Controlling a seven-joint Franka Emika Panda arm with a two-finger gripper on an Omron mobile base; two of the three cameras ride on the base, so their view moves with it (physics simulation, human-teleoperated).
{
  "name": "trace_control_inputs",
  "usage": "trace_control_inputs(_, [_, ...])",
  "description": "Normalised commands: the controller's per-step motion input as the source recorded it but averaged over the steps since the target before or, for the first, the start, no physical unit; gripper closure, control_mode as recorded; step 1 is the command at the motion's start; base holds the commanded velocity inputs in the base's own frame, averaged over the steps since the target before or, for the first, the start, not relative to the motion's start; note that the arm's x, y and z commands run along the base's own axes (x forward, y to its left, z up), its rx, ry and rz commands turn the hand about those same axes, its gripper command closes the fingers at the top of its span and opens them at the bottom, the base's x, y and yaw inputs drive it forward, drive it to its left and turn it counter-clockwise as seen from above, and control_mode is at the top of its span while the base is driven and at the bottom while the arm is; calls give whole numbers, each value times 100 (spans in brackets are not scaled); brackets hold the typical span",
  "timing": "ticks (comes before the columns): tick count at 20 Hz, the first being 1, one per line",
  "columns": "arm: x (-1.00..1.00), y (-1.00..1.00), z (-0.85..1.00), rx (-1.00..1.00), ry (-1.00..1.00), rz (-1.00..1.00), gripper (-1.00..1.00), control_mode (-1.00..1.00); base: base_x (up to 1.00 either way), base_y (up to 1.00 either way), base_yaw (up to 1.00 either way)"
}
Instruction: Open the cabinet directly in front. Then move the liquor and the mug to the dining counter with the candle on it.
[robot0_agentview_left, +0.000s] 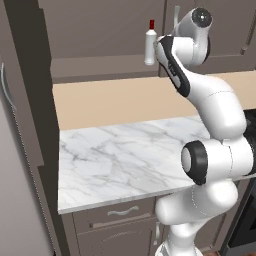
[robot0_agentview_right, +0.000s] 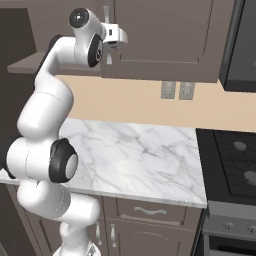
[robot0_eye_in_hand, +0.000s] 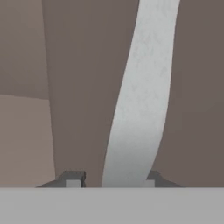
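Dark grey-brown cabinet (robot0_agentview_right: 170, 40) above marble worktop (robot0_agentview_left: 125, 155) — jaws astride its silver handle (robot0_eye_in_hand: 140, 100), grip uncertain — no legible writing.

arm: rises from the base, bends at the elbow, reaches up and forward at full height | wrist: turned level, hand pointing forward | gripper (robot0_eye_in_hand: 111, 178): part-closed, one fingertip (robot0_eye_in_hand: 72, 178) on each side of a narrow gap, pads not seen touching

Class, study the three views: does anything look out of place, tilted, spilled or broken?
Nothing is spilled or broken. The liquor stands upright on the open shelf beside the cabinet door. The gripper has its fingertips either side of the door's wavy handle.
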Motion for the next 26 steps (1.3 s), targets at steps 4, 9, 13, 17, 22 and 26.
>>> trace_control_inputs(4, [3, -1, -3, -3, -10, -3, 100, -100, 0, 0, 0])
trace_control_inputs(9, [14, -17, -1, 0, -6, -1, 100, -100, 0, 0, 0])
trace_control_inputs(13, [16, -29, 0, 0, -5, -2, 100, -100, 0, 0, 0])
trace_control_inputs(17, [9, -39, 0, 0, -4, -6, 100, -100, 0, 0, 0])
trace_control_inputs(22, [0, -41, 0, 0, -3, -12, 100, -100, 0, 0, 0])
trace_control_inputs(26, [0, -48, 0, 0, 0, -25, 100, -100, 0, 0, 0])
